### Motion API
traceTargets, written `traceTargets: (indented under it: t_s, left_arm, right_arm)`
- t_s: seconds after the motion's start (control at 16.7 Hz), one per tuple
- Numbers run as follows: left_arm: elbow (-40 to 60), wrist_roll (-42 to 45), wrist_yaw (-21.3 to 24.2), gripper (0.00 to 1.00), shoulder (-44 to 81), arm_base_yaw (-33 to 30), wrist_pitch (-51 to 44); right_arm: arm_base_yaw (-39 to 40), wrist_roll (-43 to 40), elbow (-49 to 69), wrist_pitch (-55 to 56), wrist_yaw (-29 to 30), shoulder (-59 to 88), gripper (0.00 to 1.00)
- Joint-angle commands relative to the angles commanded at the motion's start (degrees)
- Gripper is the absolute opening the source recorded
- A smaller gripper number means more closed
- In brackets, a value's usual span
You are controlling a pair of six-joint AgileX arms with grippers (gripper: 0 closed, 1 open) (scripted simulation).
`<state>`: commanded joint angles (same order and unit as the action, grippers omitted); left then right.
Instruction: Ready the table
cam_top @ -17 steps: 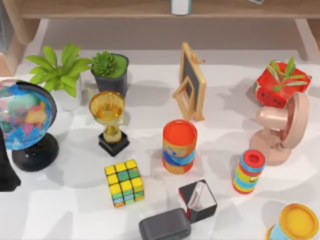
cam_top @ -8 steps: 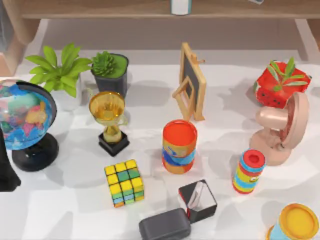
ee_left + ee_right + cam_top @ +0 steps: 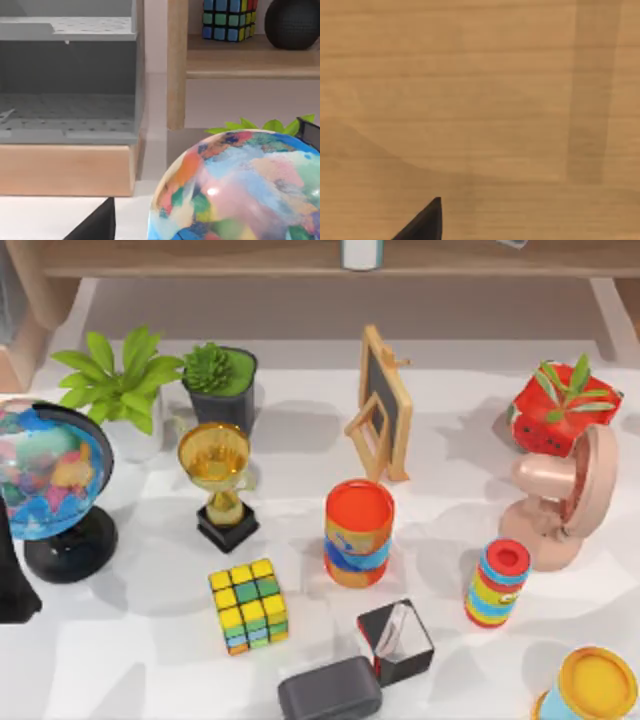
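White bench [image 3: 140,650] spread across the top view and crowded. Globe [image 3: 45,475] at the left edge, trophy [image 3: 218,480] and colour cube [image 3: 248,606] toward the middle, striped can [image 3: 358,532] with a small chalkboard [image 3: 385,405] behind it, pink fan [image 3: 565,495] at the right. Left pincer [image 3: 95,226] just beside the globe, facing the wooden shelf [image 3: 240,60]; apart or together, cannot tell. Right pincer [image 3: 422,225] before pale wood, perhaps that shelf; likewise cannot tell.

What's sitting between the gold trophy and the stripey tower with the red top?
In the top view, an orange can with a blue band stands on the table between the trophy and the striped tower.
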<state>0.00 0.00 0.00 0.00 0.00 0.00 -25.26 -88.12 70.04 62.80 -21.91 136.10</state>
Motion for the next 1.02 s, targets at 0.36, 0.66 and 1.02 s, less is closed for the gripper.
traceTargets:
  t_s: [0.36, 0.66, 1.02]
  left_arm:
    - [0.0, 0.0, 0.0, 1.00, 0.0, 0.0, 0.0]
    - [0.0, 0.0, 0.0, 1.00, 0.0, 0.0, 0.0]
    - [0.0, 0.0, 0.0, 1.00, 0.0, 0.0, 0.0]
  right_arm:
    - [4.4, 13.6, -7.0, -9.9, 4.1, -16.1, 1.00]
    - [10.2, 34.0, -19.8, -24.5, 10.1, -45.2, 1.00]
    - [17.5, 60.1, -40.3, -43.0, 16.9, -88.6, 1.00]
